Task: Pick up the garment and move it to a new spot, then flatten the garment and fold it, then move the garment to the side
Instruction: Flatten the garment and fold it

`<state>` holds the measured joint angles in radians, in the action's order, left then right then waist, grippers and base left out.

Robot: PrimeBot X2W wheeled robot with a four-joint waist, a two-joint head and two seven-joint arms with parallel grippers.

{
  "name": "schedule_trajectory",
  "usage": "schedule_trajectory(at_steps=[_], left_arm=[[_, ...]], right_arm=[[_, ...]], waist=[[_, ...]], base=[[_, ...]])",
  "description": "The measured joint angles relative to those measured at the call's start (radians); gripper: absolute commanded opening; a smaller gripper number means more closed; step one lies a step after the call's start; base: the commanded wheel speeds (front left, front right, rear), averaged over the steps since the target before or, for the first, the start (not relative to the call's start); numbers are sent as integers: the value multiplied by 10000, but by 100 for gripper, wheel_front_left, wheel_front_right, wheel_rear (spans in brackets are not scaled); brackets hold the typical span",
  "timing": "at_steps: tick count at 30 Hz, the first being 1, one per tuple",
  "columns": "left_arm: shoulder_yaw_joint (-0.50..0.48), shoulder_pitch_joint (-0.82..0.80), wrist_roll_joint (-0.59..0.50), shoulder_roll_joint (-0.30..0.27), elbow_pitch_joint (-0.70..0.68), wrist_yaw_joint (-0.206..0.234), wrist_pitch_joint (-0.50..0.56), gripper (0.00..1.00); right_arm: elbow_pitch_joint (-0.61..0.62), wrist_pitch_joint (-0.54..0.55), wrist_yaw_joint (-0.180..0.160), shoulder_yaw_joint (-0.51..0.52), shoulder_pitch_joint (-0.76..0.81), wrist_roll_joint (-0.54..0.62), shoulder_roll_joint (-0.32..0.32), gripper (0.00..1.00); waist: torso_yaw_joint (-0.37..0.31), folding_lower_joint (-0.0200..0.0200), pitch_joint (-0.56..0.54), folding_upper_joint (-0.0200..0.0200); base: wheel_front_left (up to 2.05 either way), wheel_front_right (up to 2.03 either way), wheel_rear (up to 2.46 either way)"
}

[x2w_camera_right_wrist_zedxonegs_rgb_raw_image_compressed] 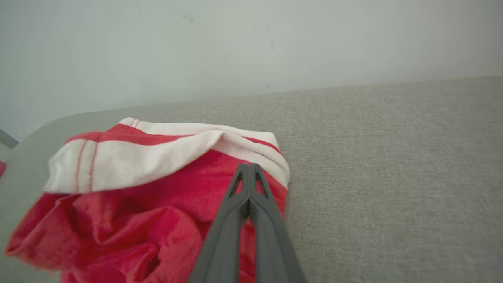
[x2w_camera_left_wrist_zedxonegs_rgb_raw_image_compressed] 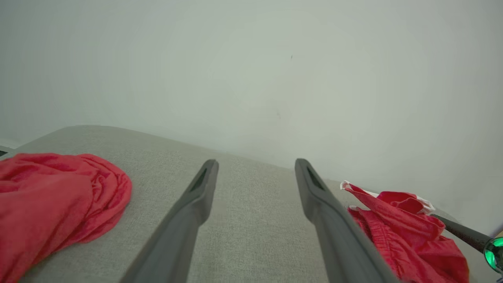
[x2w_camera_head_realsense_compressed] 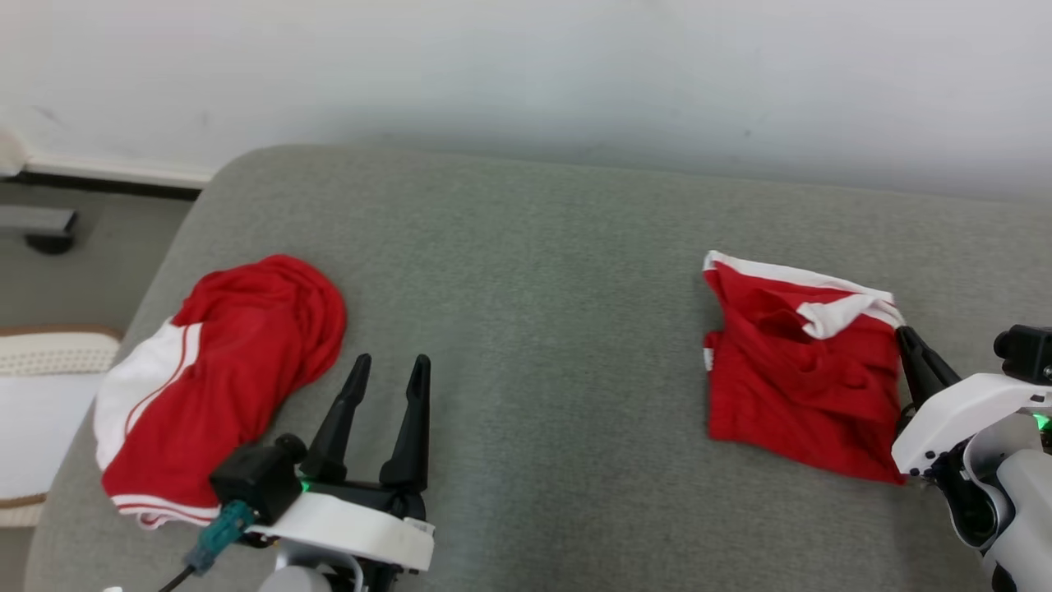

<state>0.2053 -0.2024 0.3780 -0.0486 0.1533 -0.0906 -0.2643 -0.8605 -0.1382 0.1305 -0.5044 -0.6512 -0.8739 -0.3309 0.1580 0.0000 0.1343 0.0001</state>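
The garment point(x2w_camera_head_realsense_compressed: 797, 370) is red with white bands and lies roughly folded on the right of the grey cushion point(x2w_camera_head_realsense_compressed: 534, 329). My right gripper point(x2w_camera_head_realsense_compressed: 904, 335) is shut on its upper right edge, just below the white band. In the right wrist view the closed fingertips point(x2w_camera_right_wrist_zedxonegs_rgb_raw_image_compressed: 248, 168) press into the red cloth of the garment point(x2w_camera_right_wrist_zedxonegs_rgb_raw_image_compressed: 157, 204). My left gripper point(x2w_camera_head_realsense_compressed: 392, 362) stands open and empty over bare cushion at the lower left. Its fingers point(x2w_camera_left_wrist_zedxonegs_rgb_raw_image_compressed: 188, 220) are spread wide in the left wrist view, with the garment point(x2w_camera_left_wrist_zedxonegs_rgb_raw_image_compressed: 401, 232) off to the right.
A second red and white garment point(x2w_camera_head_realsense_compressed: 222, 370) lies crumpled at the cushion's left edge, close to my left gripper; it shows too in the left wrist view point(x2w_camera_left_wrist_zedxonegs_rgb_raw_image_compressed: 51, 196). A pale wall point(x2w_camera_head_realsense_compressed: 575, 74) runs behind. Floor and a white mat point(x2w_camera_head_realsense_compressed: 41, 411) lie left.
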Motion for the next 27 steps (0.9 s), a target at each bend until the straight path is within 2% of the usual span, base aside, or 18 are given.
schedule_trajectory(at_steps=[4, 8, 12, 18, 22, 23, 27], left_arm=[[15, -18, 77, 0, 65, 33, 2, 100], [4, -10, 94, 0, 153, 33, 2, 100], [-52, -3, 71, 0, 169, 35, 2, 100], [-21, 31, 35, 2, 226, 35, 0, 100], [40, 67, 35, 2, 299, 33, 0, 100], [48, 67, 35, 2, 316, 33, 0, 100], [52, 68, 35, 2, 314, 33, 0, 100]], right_arm=[[-500, 380, 0, -138, -157, -767, 115, 0], [-351, 1108, 0, -362, 68, -1877, 456, 0], [621, 1764, 0, -905, 605, -2926, 539, 0], [1910, 2265, 0, -1661, 1018, -3626, 491, 0], [2894, 2704, 0, -2270, 1271, -4069, 217, 0], [3340, 2656, 0, -2424, 1308, -4263, 54, 0], [3852, 2249, 0, -2479, 1305, -4403, -270, 0]], waist=[[442, 0, 150, 0], [640, 0, 60, 0], [566, 0, -98, 0], [335, 0, -207, 0], [162, 0, -295, 0], [104, 0, -323, 0], [44, 0, -344, 0]], base=[[0, 0, 0], [0, 0, 0], [0, 0, 0], [0, 0, 0], [0, 0, 0], [0, 0, 0], [0, 0, 0]])
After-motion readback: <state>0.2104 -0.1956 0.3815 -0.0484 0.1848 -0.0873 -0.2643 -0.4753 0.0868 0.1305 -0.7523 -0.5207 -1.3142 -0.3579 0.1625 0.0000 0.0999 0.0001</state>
